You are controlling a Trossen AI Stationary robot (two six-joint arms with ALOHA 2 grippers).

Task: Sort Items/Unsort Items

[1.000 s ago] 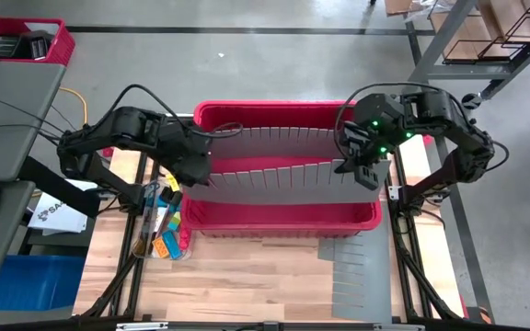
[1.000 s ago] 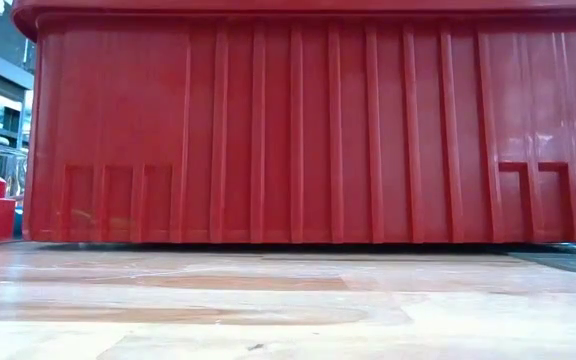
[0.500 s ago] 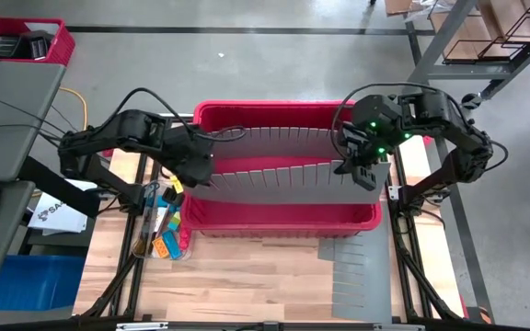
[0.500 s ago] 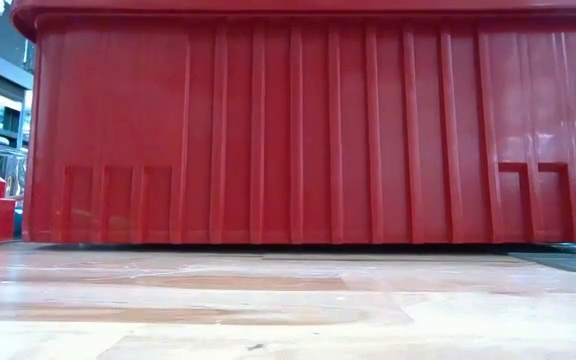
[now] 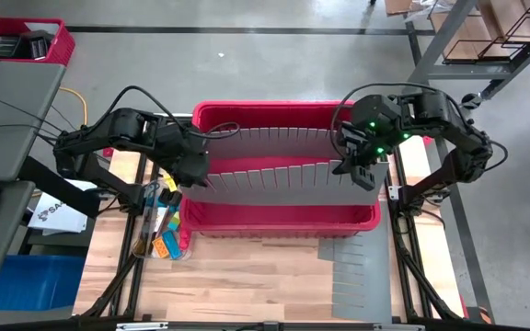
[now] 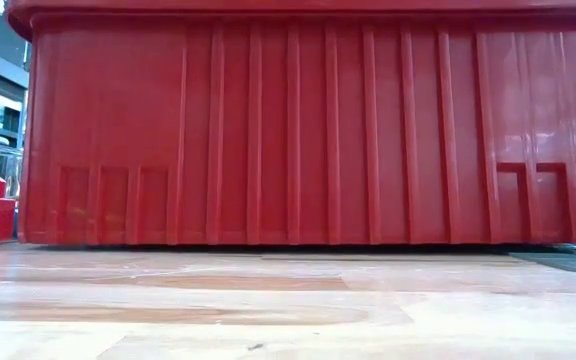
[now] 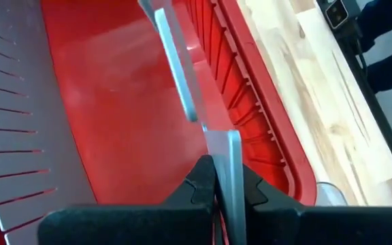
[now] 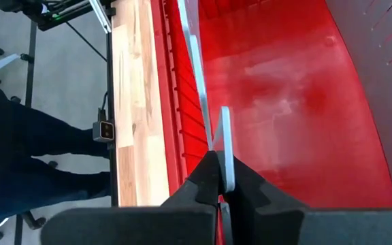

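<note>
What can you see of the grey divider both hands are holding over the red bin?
The grey divider is a long, thin, flat panel, plastic-looking, with evenly spaced slots along its length. It spans the red bin from side to side, tilted rather than standing upright. The left hand is shut on one end and the right hand on the other, each pinching its edge. A second grey divider lies behind it.

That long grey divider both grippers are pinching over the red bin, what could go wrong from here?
1. Both the left gripper and the right gripper pinch only the thin edge of the grey divider at its ends; it could slip or twist loose.
2. If the arms move unevenly, the divider may bow or jam against the red bin.
3. The items lie close beside the bin, under the left arm; a low swing might scatter them.
</note>
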